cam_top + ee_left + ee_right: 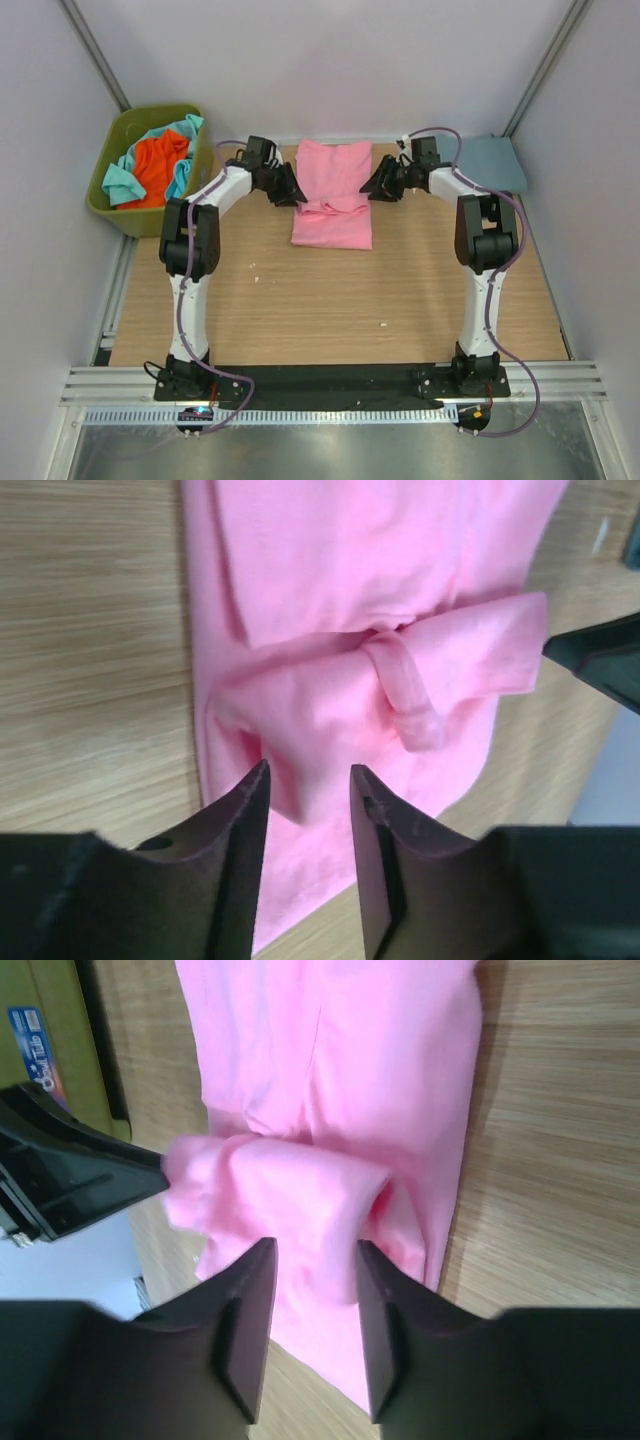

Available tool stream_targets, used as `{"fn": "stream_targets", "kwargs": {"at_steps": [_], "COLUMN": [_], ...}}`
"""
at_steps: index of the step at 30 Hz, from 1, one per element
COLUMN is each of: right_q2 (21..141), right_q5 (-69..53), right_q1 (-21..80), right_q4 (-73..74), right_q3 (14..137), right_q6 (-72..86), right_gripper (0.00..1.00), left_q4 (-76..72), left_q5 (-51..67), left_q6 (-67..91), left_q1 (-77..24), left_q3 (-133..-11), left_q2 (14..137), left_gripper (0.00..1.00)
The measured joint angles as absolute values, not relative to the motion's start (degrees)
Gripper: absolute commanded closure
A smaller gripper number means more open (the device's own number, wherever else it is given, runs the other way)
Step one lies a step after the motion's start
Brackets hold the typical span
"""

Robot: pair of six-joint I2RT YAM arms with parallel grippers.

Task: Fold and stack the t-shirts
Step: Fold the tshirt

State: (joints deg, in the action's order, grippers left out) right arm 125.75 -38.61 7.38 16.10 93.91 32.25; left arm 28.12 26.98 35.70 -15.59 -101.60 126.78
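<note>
Pink t-shirt is laid flat at upper centre of the top view on the table, narrowed into a long strip. Sleeves and sides are turned in over the body, and a bunched ridge is seen across its middle. Judged as mid-fold: width is done, the lengthwise fold is begun but not yet finished.

Blue-grey t-shirt is parked flat at upper right, well apart from the pink one, likely as the base of the stack. Orange t-shirt and teal t-shirt are left crumpled in the olive bin at upper left, so are judged untouched.

Left gripper is set at the strip's left edge and right gripper at its right edge, facing each other across the ridge. The symmetric placement is presumably so both edges can be worked together and the strip kept square.

Pincers: in each wrist view the jaws are seen parted to a narrow gap, not wide. Nothing is clamped. Pink cloth is seen through the gap, bulging up right at the tips. Contact with the fingers cannot be ruled out, but no pinch is shown.
</note>
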Motion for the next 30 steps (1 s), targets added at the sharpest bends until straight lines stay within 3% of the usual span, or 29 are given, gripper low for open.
{"fn": "stream_targets", "kwargs": {"at_steps": [1,2,8,15,17,22,30], "right_q2": [126.02,126.06,123.15,111.11,110.21,110.41,113.36], "right_q5": [-38.41,-38.2,-38.09,-40.77,-41.47,-42.61,-43.97], "right_q1": [7.35,7.27,5.8,3.07,3.2,3.77,4.38], "right_q4": [16.01,15.88,17.56,20.34,20.71,21.58,19.77], "right_q3": [94.21,94.35,92.23,75.46,71.44,65.52,66.24], "right_q6": [32.12,32.05,30.87,30.79,31.03,32.4,34.63], "right_gripper": [0.4,0.38,0.37,0.37,0.37,0.37,0.38], "left_q4": [28.36,28.75,32.51,34.06,33.36,32.86,29.41], "left_q5": [25.76,24.49,20.45,24.97,27.33,31.83,35.24], "left_q6": [35.42,35.18,32.01,32.8,34.24,37.87,41.54], "left_q1": [-15.59,-15.59,-14.68,-10.66,-9.98,-10.87,-14.39], "left_q3": [-101.6,-101.62,-101.3,-89.45,-86.24,-80.95,-81.19], "left_q2": [126.93,127.0,125.67,116.68,116.25,117.05,119.04], "left_gripper": [0.52,0.44,0.36,0.31,0.24,0.22,0.21]}}
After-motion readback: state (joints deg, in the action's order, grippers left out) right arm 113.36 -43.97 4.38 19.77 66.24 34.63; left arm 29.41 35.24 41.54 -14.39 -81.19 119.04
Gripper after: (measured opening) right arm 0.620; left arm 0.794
